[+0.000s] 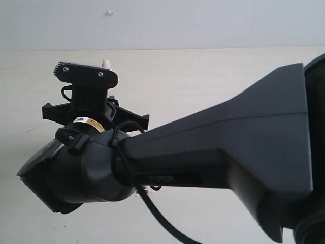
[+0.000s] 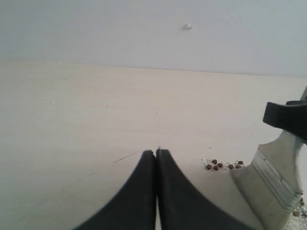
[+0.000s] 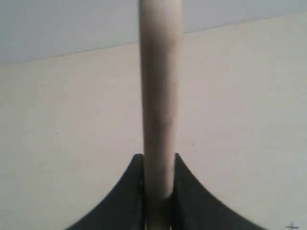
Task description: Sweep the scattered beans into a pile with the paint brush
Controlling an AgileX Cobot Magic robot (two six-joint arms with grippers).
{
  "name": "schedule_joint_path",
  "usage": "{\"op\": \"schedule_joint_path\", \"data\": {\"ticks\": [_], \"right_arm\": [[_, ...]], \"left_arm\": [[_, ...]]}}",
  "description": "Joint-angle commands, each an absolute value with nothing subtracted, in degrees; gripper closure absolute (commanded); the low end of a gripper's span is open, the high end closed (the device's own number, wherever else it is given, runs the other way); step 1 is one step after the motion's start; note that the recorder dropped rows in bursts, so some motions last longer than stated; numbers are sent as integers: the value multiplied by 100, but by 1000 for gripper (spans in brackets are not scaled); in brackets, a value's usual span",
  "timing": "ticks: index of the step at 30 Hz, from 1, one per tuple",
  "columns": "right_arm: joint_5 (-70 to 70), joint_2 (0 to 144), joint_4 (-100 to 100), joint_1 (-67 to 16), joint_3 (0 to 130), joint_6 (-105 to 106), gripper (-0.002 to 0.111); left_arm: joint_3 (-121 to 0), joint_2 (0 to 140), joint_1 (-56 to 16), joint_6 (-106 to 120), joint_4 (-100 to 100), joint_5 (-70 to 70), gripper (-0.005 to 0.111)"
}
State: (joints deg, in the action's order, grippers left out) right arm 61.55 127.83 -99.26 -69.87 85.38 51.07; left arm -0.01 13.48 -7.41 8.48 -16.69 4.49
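The paint brush (image 2: 276, 179) stands tilted on the pale table, its white bristles (image 2: 249, 184) down beside a small cluster of brown beans (image 2: 223, 165) and whitish grains. A few more beans (image 2: 297, 211) lie on the other side of the ferrule. My right gripper (image 3: 159, 158) is shut on the brush's wooden handle (image 3: 160, 96); one of its black fingers (image 2: 285, 120) shows in the left wrist view. In the exterior view the handle tip (image 1: 105, 63) pokes above the right gripper (image 1: 89, 76). My left gripper (image 2: 156, 151) is shut on nothing, high over the table to the left of the beans.
The right arm (image 1: 213, 147) fills most of the exterior view and hides the brush head; a few beans (image 1: 144, 191) peek out below it. The table (image 2: 96, 110) ends at a grey wall with a small white mark (image 2: 187, 27).
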Motion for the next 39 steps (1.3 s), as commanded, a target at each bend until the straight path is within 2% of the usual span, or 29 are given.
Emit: {"op": "schedule_joint_path", "data": {"ticks": [1,8,12,18,23,29,39], "right_arm": [[6424,12492,-9995,-6996,8556,5512,108],[5748,12076,-9166,-7180,8556,4746,108],[5300,12372,-8080,-7057,8556,3369,108],[5094,12913,-7934,-6703,8556,2510,108],[4693,13050,-8653,-6452,8556,2744,108],[5479,12944,-9869,-6452,8556,3846,108],[5786,12654,-9819,-6492,8556,4246,108]], "left_arm": [[0,1333,-727,871,-1666,447,107],[0,1333,-727,871,-1666,447,107],[0,1333,-727,871,-1666,447,107],[0,1333,-727,871,-1666,447,107],[0,1333,-727,871,-1666,447,107],[0,1333,-727,871,-1666,447,107],[0,1333,-727,871,-1666,447,107]]}}
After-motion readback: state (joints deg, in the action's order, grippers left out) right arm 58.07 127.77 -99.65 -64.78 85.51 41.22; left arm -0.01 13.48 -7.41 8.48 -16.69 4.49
